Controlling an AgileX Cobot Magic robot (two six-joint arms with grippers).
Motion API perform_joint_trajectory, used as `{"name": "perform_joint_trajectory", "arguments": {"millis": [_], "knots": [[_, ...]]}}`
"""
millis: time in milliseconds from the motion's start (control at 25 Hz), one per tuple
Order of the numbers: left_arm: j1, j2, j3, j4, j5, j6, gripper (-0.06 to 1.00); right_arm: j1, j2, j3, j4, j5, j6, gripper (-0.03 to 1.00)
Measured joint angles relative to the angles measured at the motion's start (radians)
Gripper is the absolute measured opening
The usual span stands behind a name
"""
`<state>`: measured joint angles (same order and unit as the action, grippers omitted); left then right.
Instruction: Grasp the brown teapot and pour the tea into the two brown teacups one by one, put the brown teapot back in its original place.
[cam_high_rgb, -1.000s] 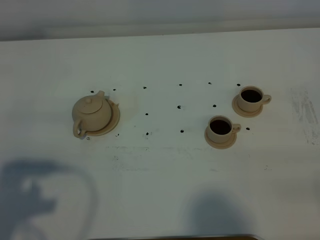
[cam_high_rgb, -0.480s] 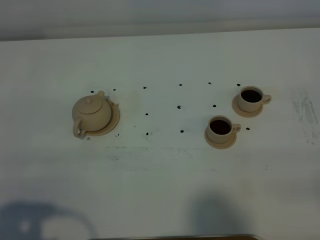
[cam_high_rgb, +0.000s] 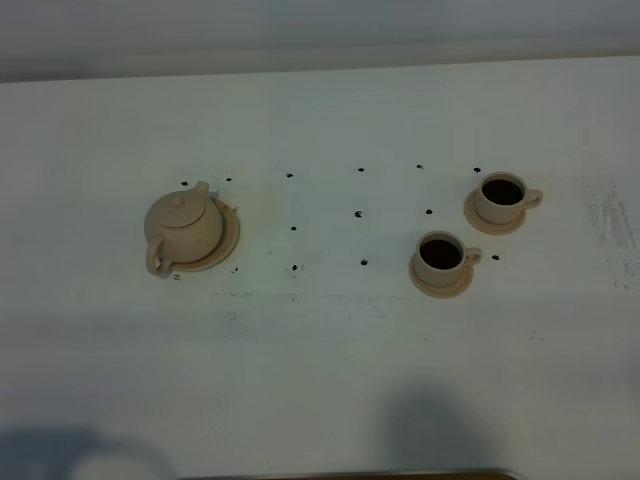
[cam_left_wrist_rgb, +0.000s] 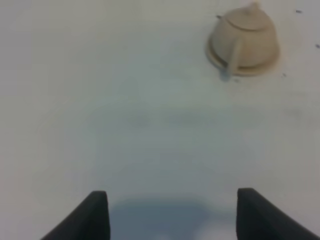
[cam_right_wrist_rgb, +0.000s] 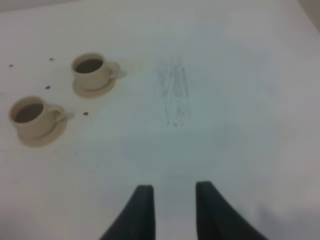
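Observation:
The brown teapot stands upright with its lid on, on its wide round saucer, the original place, at the table's left. The two brown teacups stand on small saucers at the right, both holding dark tea. Neither gripper shows in the high view. In the left wrist view my left gripper is open wide and empty, well back from the teapot. In the right wrist view my right gripper is empty with a narrow gap, away from the cups.
Small dark dots mark the white table between the teapot and the cups. A faint grey scuff lies near the right edge. Arm shadows fall along the table's front edge.
The left arm's shadow at the front left has slid down and almost out of the high view. The teapot and cups have not moved.

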<state>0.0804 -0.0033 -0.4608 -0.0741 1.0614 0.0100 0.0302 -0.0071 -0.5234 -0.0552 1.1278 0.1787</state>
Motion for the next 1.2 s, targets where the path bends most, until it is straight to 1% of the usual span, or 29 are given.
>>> {"name": "perform_joint_trajectory", "arguments": {"millis": [80, 160, 360, 1200], "knots": [[0.000, -0.001, 0.000, 0.036, 0.000, -0.043, 0.53, 0.000, 0.000, 0.000, 0.000, 0.000, 0.000, 0.22], [0.000, -0.001, 0.000, 0.049, 0.000, -0.055, 0.53, 0.000, 0.000, 0.000, 0.000, 0.000, 0.000, 0.22], [0.000, -0.001, 0.000, 0.012, 0.000, -0.010, 0.53, 0.000, 0.000, 0.000, 0.000, 0.000, 0.000, 0.22], [0.000, -0.001, 0.000, 0.011, 0.000, -0.010, 0.53, 0.000, 0.000, 0.000, 0.000, 0.000, 0.000, 0.22]]}}
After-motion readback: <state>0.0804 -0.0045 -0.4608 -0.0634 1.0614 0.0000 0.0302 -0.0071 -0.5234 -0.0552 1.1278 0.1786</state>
